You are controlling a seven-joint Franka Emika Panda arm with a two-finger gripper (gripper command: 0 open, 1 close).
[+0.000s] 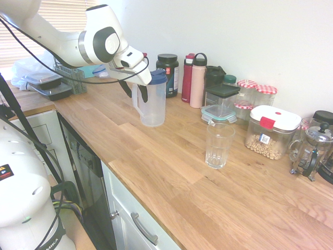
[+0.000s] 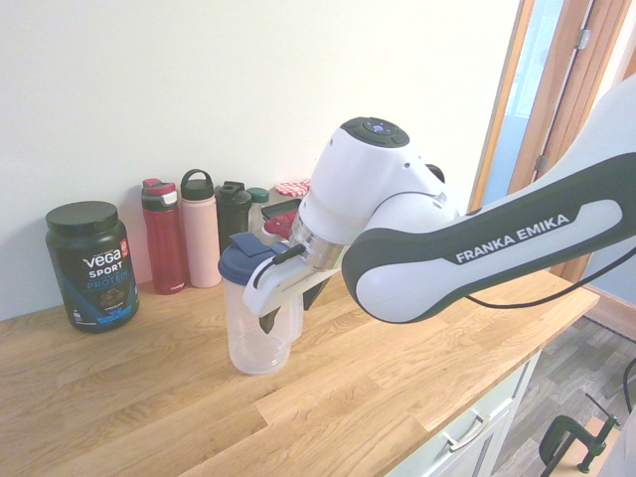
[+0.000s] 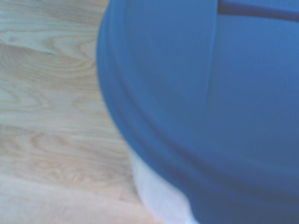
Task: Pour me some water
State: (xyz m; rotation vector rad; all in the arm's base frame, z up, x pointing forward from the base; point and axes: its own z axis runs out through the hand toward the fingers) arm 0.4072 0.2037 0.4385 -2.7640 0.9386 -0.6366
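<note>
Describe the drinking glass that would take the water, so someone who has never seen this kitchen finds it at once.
On the wooden counter, look in front of the row of food containers along the wall. The drinking glass stands alone there, nearer the counter's front edge, well apart from the blue-lidded pitcher. It is clear, ribbed, open-topped and has no lid.

Bright, even daylight — wrist view blurred

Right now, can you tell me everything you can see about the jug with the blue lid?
The jug is see-through plastic with a dark blue lid and a clear handle on its side. It stands upright on the wooden counter, in front of a row of bottles. I can't tell how much water is in it. The gripper is at its handle, just under the lid. The empty glass stands apart from it.
</note>
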